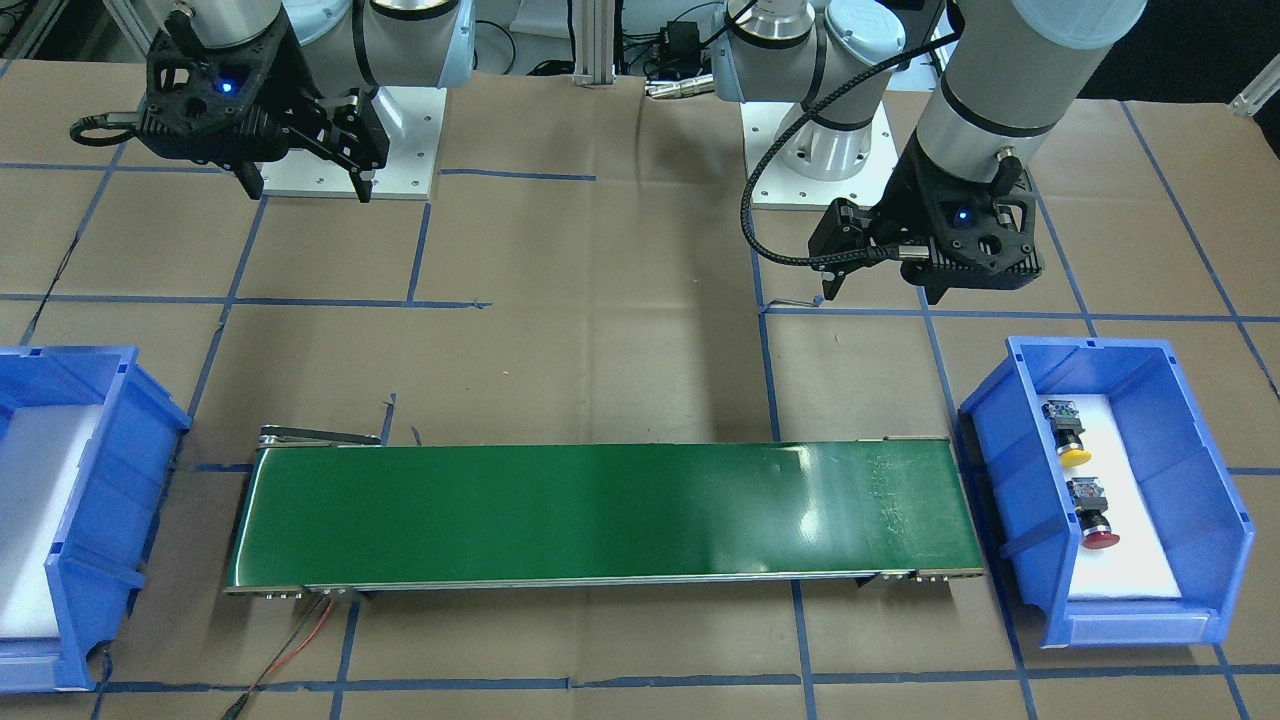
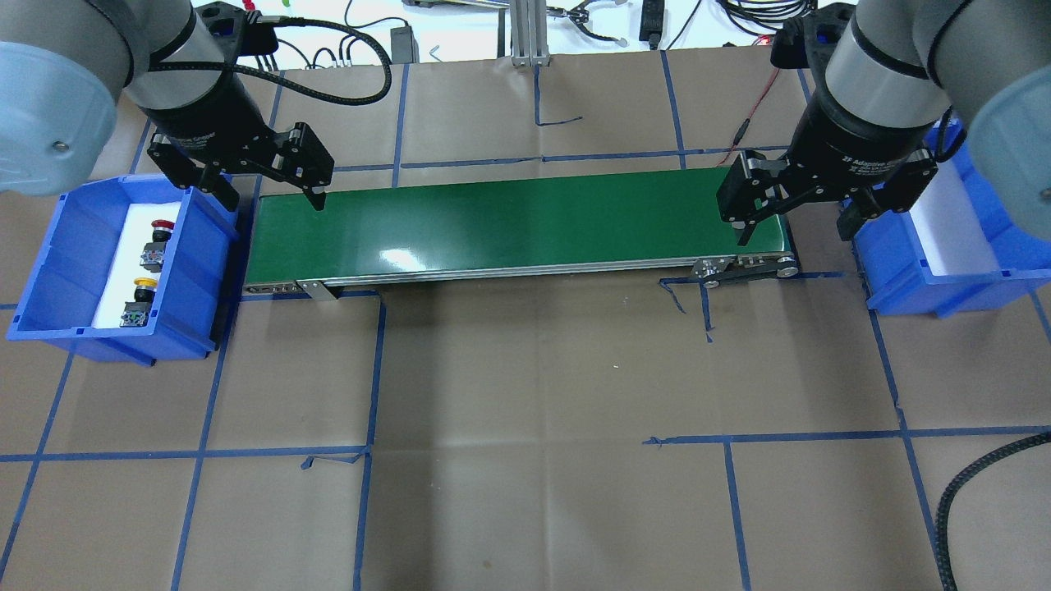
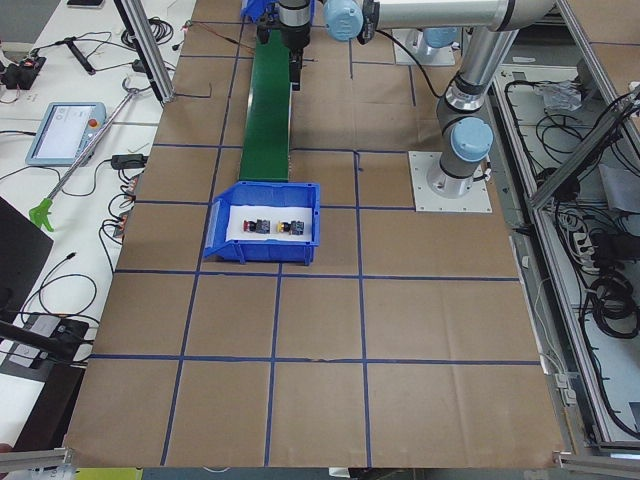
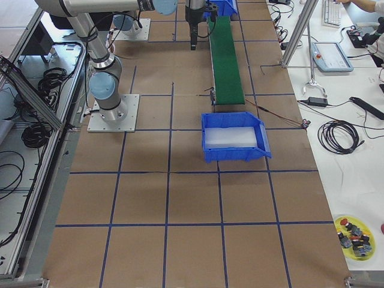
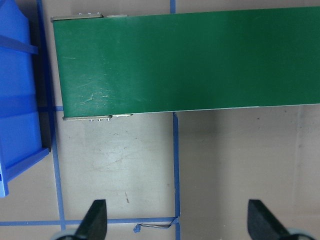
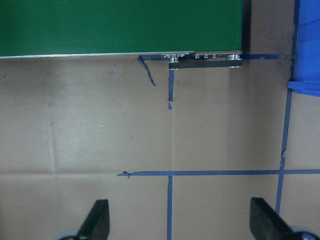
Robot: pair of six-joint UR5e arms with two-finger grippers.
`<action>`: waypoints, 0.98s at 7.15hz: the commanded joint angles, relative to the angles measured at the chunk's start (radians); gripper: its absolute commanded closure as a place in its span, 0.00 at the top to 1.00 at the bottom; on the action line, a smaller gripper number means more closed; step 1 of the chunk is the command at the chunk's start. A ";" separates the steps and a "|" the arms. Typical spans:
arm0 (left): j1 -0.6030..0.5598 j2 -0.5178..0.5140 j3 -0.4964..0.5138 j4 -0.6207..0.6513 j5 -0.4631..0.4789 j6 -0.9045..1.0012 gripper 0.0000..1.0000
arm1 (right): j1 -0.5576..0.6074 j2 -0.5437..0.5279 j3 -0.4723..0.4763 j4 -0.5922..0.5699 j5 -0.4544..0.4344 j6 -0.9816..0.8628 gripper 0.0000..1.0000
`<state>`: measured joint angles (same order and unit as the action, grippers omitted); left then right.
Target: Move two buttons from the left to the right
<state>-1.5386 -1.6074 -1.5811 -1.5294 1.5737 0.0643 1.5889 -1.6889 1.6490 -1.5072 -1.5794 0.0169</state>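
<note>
In left bin point(image 2: 70, 254): two buttons point(image 2: 154, 253), caps far, just left of my left tool point(image 2: 272, 197), spread, empty; right tool point(image 2: 796, 234) spread, well apart.

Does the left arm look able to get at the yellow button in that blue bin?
Probably yes. The blue bin is open on top, nothing covers the yellow button, and the left claw hangs open above the table near the bin.
</note>
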 commanded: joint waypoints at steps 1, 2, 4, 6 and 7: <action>0.000 0.001 0.000 0.000 0.002 0.000 1.00 | 0.000 0.000 0.003 -0.001 -0.001 0.000 1.00; 0.002 0.001 0.000 0.000 0.002 0.000 1.00 | -0.001 0.000 0.005 0.001 -0.001 0.000 1.00; 0.002 -0.002 0.000 0.000 -0.001 0.000 1.00 | -0.001 -0.002 0.005 0.001 -0.001 0.000 1.00; 0.008 0.001 -0.005 -0.002 0.002 0.014 1.00 | 0.000 -0.002 0.006 0.001 -0.002 0.000 1.00; 0.018 -0.002 -0.002 0.000 0.002 0.052 1.00 | -0.001 -0.002 0.008 0.001 -0.002 0.002 1.00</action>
<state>-1.5300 -1.6078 -1.5840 -1.5300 1.5748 0.0841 1.5882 -1.6904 1.6555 -1.5064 -1.5813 0.0175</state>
